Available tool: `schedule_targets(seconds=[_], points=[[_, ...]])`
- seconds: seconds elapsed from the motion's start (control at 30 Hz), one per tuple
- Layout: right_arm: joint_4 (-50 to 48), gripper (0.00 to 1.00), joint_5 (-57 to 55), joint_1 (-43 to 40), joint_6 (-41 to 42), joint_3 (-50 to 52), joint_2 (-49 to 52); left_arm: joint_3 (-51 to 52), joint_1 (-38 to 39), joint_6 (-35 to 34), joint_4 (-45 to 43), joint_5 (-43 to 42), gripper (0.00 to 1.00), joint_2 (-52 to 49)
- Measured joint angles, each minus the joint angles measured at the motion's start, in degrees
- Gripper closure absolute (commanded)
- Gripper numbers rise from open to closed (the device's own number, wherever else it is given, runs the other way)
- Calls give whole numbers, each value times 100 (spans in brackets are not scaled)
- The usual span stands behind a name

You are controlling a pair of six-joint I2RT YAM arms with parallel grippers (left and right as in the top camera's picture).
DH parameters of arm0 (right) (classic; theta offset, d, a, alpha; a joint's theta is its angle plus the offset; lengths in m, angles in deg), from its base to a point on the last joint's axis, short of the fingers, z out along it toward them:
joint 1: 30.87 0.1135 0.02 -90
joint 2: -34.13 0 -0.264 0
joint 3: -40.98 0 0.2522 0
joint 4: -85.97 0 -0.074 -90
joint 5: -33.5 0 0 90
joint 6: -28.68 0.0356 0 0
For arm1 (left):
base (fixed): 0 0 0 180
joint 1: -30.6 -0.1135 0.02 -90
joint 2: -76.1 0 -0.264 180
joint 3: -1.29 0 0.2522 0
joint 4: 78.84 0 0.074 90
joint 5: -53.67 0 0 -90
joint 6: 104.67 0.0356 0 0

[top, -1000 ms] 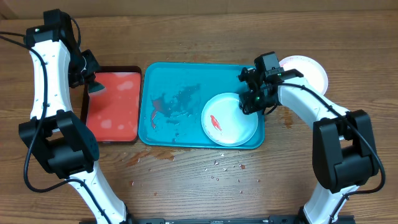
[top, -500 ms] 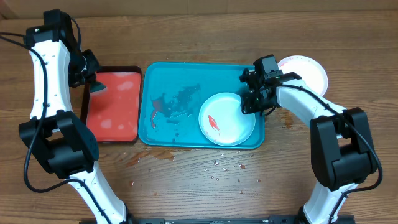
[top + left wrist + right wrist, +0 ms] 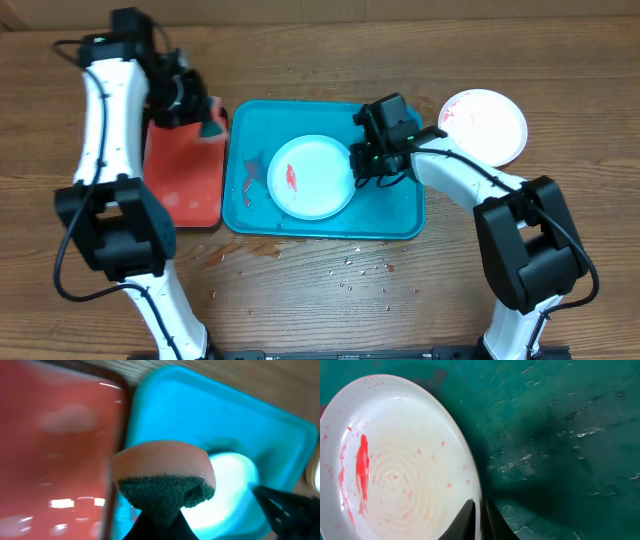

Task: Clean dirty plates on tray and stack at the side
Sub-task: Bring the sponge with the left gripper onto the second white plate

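A white plate with a red sauce smear lies in the middle of the teal tray. My right gripper is shut on its right rim; the right wrist view shows the fingers pinching the plate at its edge. My left gripper is shut on a sponge, pink with a dark green scrub side, held over the gap between the red tray and the teal tray. A second white plate with faint red smears lies on the table at the right. No yellow-green plate is in view.
A red tray with a dark rim lies left of the teal tray. Red sauce smears and water drops mark the teal tray's left part. Crumbs and a wet patch lie on the wood in front of the tray.
My right gripper has dragged the plate leftward from the tray's right part to its middle. My left arm has moved right with the sponge, from the red tray's left edge to the teal tray's corner.
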Motion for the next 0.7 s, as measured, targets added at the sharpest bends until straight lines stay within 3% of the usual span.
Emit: schedule_targets(seconds=[0.3,0.4,0.6,0.7], points=[[-398,90,-144,28,804,0,79,0,1394,17,-291,-44,96,0],[-374,71,-149,31,979,0,179,0,1821,-28,-313,278,96,0],[-160,72,-127,28,793,-11,262,0,2264,-149,-282,881,96,0],[28,87,-122,28,651,-42,256,0,2251,-160,-278,1036,96,0]])
